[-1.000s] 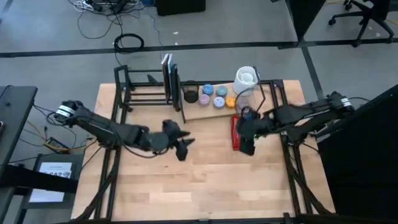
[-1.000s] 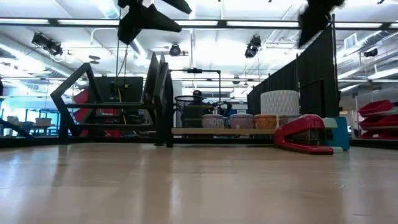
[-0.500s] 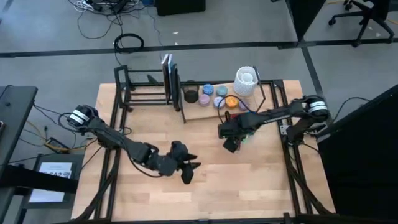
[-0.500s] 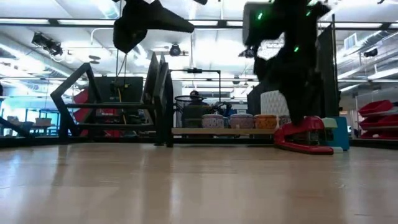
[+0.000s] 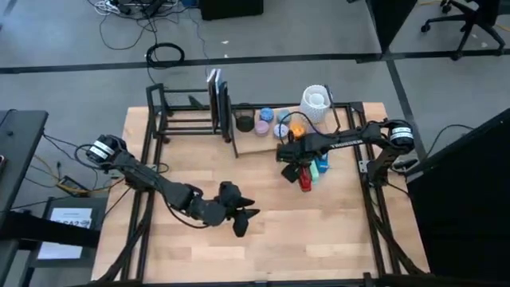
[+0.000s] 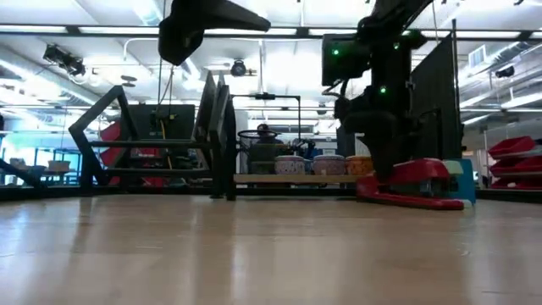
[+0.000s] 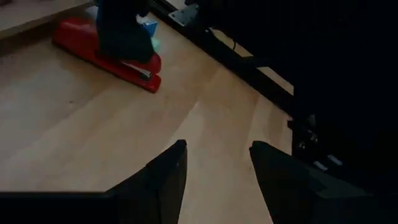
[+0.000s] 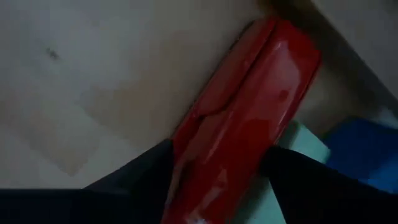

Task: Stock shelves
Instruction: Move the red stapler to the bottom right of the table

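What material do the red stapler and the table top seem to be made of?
The red stapler looks like glossy plastic or painted metal: light glints on its smooth red shell, and a silvery metal part shows at its front in the left wrist view. The table top looks like pale wood in joined strips, with a matte finish.

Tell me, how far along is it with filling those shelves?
Partly. The shelves already hold books in the rack and small tubs on the board. Right now the right hand is down around the red stapler, which lies on the table; its fingers sit on either side. The blue box also waits. The left hand hovers open, empty.
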Action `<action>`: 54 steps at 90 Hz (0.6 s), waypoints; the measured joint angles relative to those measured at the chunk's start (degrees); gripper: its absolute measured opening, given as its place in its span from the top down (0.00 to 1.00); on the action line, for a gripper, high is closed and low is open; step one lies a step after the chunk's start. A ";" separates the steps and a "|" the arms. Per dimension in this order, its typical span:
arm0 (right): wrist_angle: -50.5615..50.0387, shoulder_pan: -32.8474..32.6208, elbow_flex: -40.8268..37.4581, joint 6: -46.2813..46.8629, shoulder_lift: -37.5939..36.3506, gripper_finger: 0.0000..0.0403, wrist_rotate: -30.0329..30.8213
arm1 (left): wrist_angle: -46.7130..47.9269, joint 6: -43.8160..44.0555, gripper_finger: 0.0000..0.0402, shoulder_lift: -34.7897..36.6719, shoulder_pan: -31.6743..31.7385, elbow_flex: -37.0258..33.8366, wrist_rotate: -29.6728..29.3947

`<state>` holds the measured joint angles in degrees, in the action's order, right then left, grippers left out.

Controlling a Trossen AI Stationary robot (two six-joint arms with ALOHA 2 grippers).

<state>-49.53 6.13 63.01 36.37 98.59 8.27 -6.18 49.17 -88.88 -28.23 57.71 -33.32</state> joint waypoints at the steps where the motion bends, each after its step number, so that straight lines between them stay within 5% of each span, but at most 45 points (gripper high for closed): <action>1: 0.27 0.01 -0.13 -0.16 0.14 0.46 -0.11 | -0.09 0.00 0.59 0.00 0.00 0.00 0.00; 22: 2.75 -0.11 -0.61 -2.39 5.28 0.49 -0.65 | -0.48 0.02 0.59 0.00 -0.02 -0.02 0.02; 54: 4.96 -6.94 -0.87 -7.82 0.37 0.75 -2.14 | -0.83 0.46 0.59 0.00 0.09 -0.04 0.04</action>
<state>-44.57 -0.82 62.14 28.55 98.96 6.14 -7.01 49.62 -88.88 -28.14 57.67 -33.28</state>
